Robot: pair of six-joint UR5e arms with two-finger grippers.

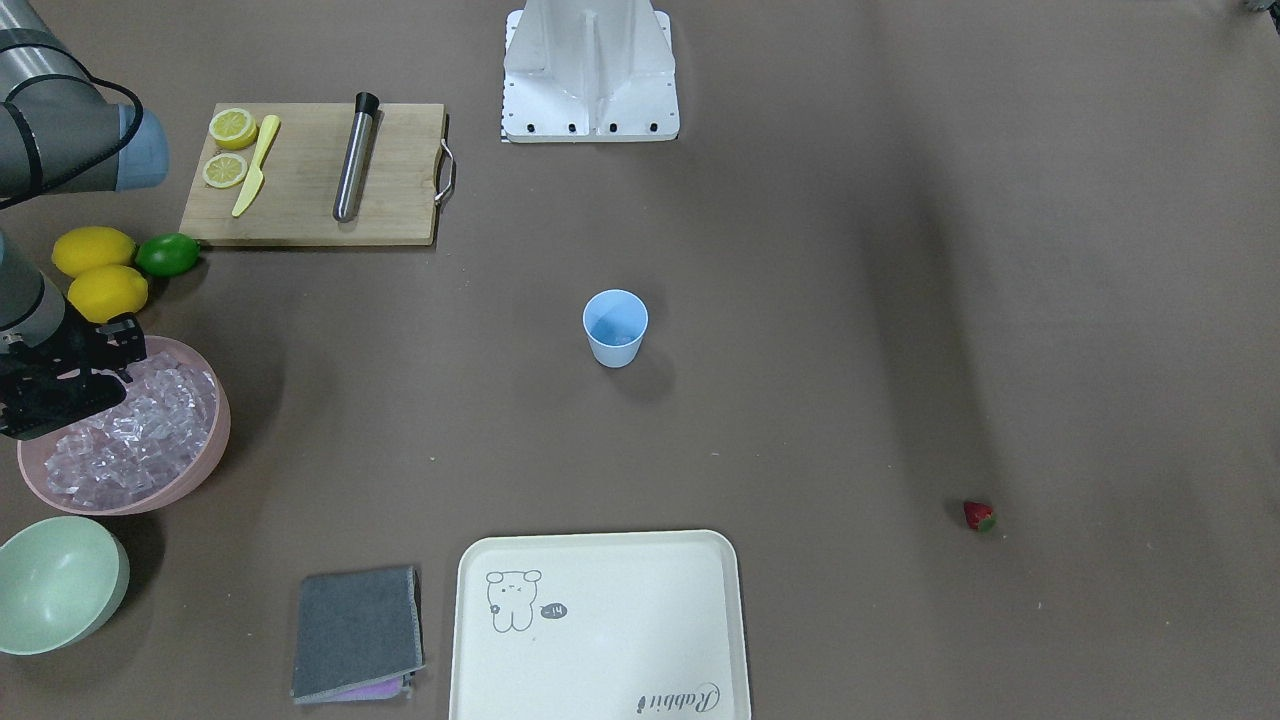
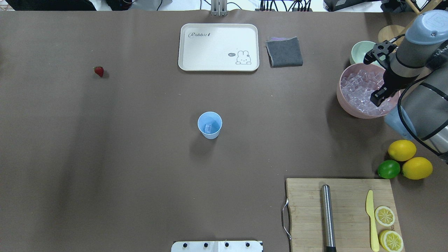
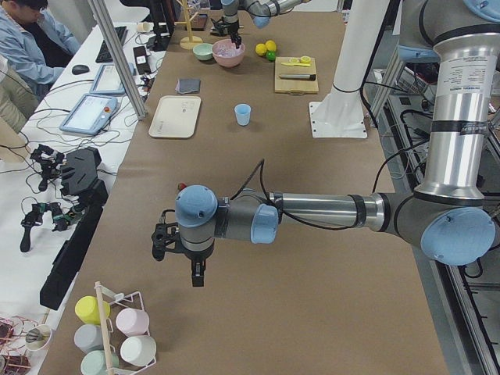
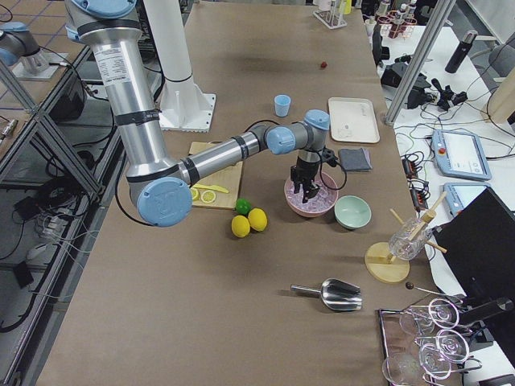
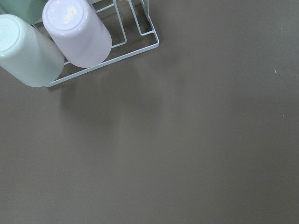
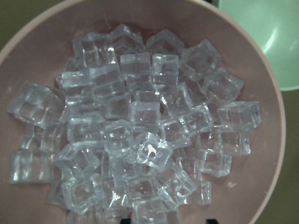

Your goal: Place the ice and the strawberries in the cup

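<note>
- My right pincer [image 2: 379,99] hangs over the ice [image 6: 140,140] in the pink bowl [image 6: 28,51], tips spread.
- Left pincer [image 3: 198,277]: can't tell.
- Cup [image 2: 209,125] mid-table, ice inside; strawberry [image 2: 99,71] well apart.

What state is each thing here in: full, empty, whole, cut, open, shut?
Pink bowl: heaped with ice.
Cup: upright, some ice inside.
Green bowl: upright, empty.
Strawberry: whole, lying far from the cup.
Lemons: whole.
Lemon halves: cut side up on the board.
Lime: whole.
Cloth: folded.
Right gripper: open above the ice.
Left gripper: cannot tell.
</note>
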